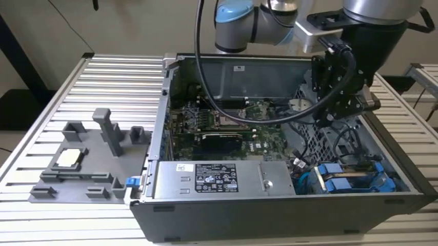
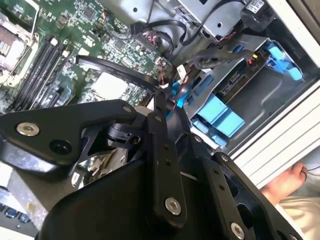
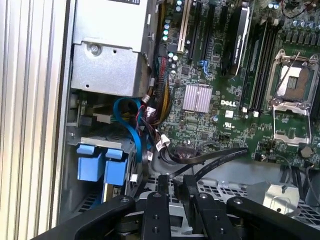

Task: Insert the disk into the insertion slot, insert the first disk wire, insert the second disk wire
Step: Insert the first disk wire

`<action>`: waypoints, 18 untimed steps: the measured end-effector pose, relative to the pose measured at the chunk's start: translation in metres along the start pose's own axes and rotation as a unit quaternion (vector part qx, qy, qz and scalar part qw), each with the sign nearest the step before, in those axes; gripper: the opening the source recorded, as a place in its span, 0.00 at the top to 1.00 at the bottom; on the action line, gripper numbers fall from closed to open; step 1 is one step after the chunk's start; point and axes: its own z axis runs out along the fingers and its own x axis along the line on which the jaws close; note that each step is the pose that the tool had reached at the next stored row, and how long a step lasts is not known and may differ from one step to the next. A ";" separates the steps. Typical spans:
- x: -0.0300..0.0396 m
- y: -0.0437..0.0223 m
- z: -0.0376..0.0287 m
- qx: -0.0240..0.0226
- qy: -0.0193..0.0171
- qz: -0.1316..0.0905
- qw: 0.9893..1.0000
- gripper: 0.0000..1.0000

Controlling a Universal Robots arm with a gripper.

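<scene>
Nearest us in the exterior view, along the front wall of the open computer case, lie the grey power supply and, towards the exterior view's right, the disk in its blue carrier, set low in the corner bay. Just behind it the gripper hangs over the perforated metal panel, close to the loose black cables seen in the first wrist view. It is slightly parted. Beyond lies the motherboard.

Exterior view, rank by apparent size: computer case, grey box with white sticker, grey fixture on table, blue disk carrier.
1. computer case
2. grey fixture
3. grey box with white sticker
4. blue disk carrier
</scene>
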 end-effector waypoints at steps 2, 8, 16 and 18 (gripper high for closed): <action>-0.0018 0.0011 0.0016 0.004 0.001 0.001 1.000 0.73; -0.0061 0.0031 0.0041 0.010 0.001 0.003 1.000 0.73; -0.0062 0.0035 0.0074 0.011 0.002 0.008 1.000 0.73; -0.0062 0.0035 0.0074 0.011 0.002 0.008 1.000 0.73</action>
